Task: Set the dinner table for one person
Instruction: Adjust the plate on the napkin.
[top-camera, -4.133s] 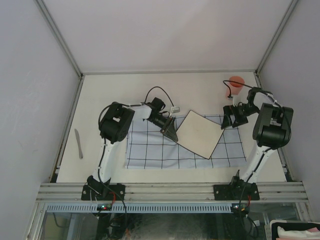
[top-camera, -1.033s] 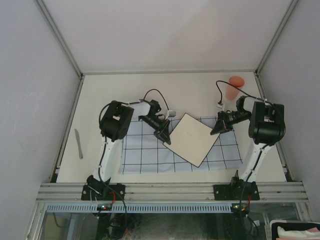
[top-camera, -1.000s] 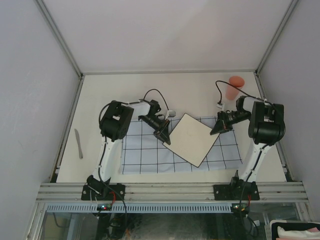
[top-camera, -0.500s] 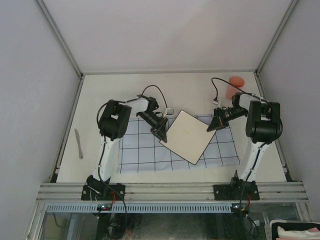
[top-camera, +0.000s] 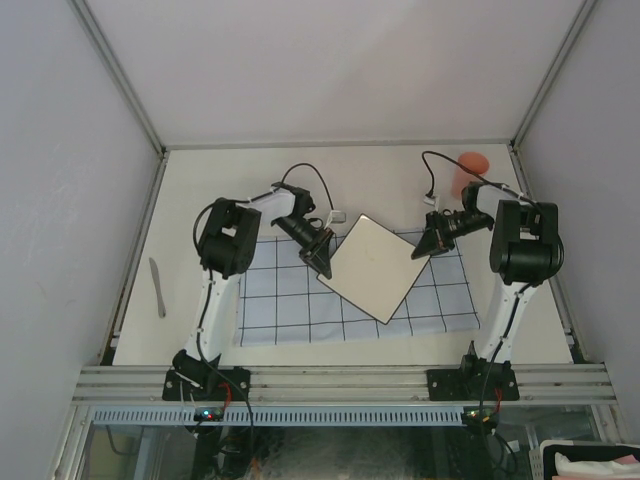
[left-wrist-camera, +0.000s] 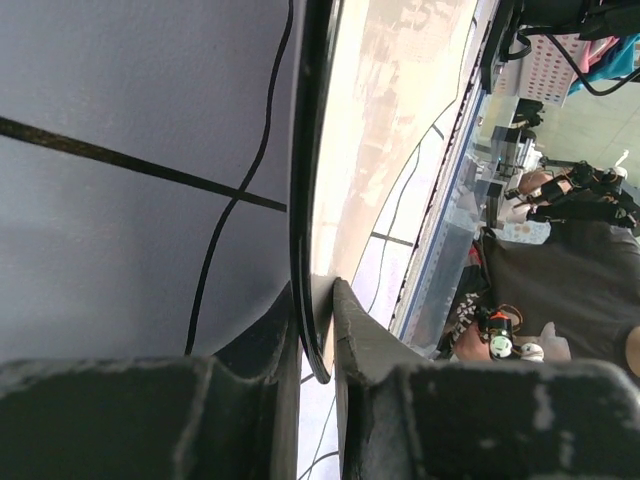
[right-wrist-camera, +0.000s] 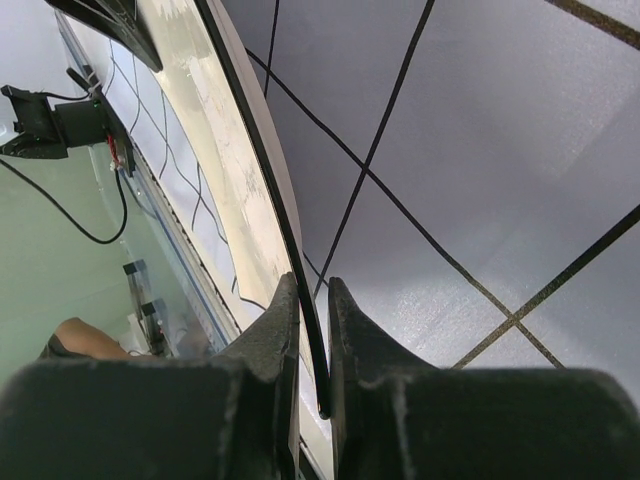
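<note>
The off-white table (top-camera: 400, 175) fills mid-frame, boxed by pale walls (top-camera: 60, 150) and grey rails (top-camera: 340, 382). At centre, over a gridded cloth (top-camera: 290, 310), left gripper (top-camera: 322, 262) and right gripper (top-camera: 424, 247) each pinch the square plate (top-camera: 373, 268) — at opposite corners.

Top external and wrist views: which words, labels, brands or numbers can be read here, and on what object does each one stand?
None can be read. The square plate, the grid cloth and the orange cup show no lettering; the background objects in the left wrist view are too blurred to read.
</note>
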